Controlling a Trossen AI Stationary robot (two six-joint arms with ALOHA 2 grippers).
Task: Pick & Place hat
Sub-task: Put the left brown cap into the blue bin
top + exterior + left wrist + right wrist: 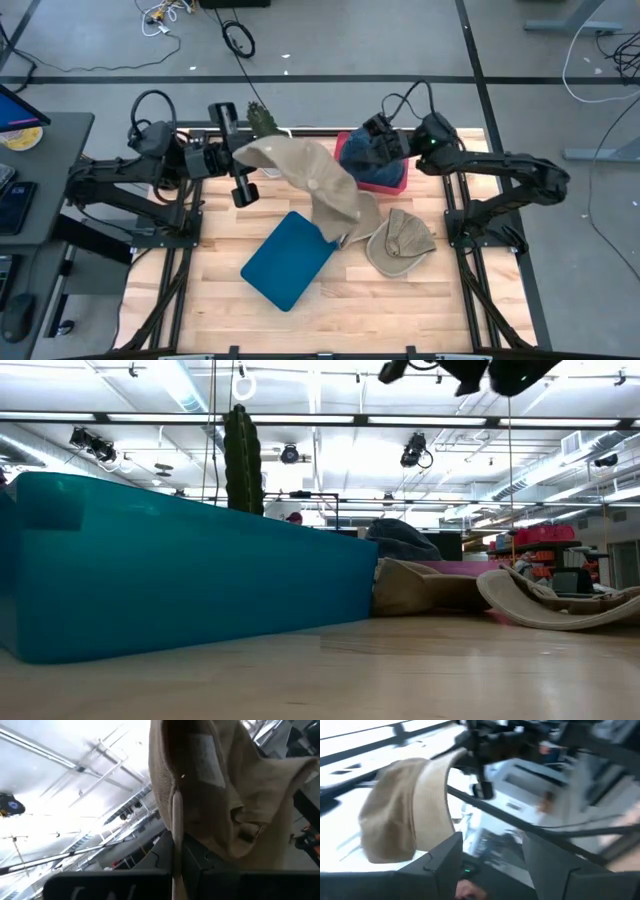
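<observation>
A beige hat (pixel 310 180) stretches from my left gripper (pixel 243 152), which is shut on it at the table's far left, down toward the table's middle. The left wrist view shows its cloth (pixel 220 785) close up, and the right wrist view shows the same hat (pixel 405 810). A second beige hat (pixel 400 240) lies on the table at the right, brim down. My right gripper (pixel 378 140) hovers open over a red bin (pixel 392 184) at the far side, its fingers (pixel 447 862) holding nothing. My left gripper pinches an edge of the hat's brim (pixel 175 827) between its two fingers. The fingers come from the table's left side, slanting upward. The hat hangs slack away from them toward the table's middle, and its lower part (pixel 425 588) hangs well above the table.
A blue box (pixel 290 258) lies on the table's near left-middle, its corner under the held hat. The red bin holds something dark blue (pixel 372 162). A green cactus-like figure (pixel 262 118) stands at the far edge. Bare wood (pixel 400 305) lies in front.
</observation>
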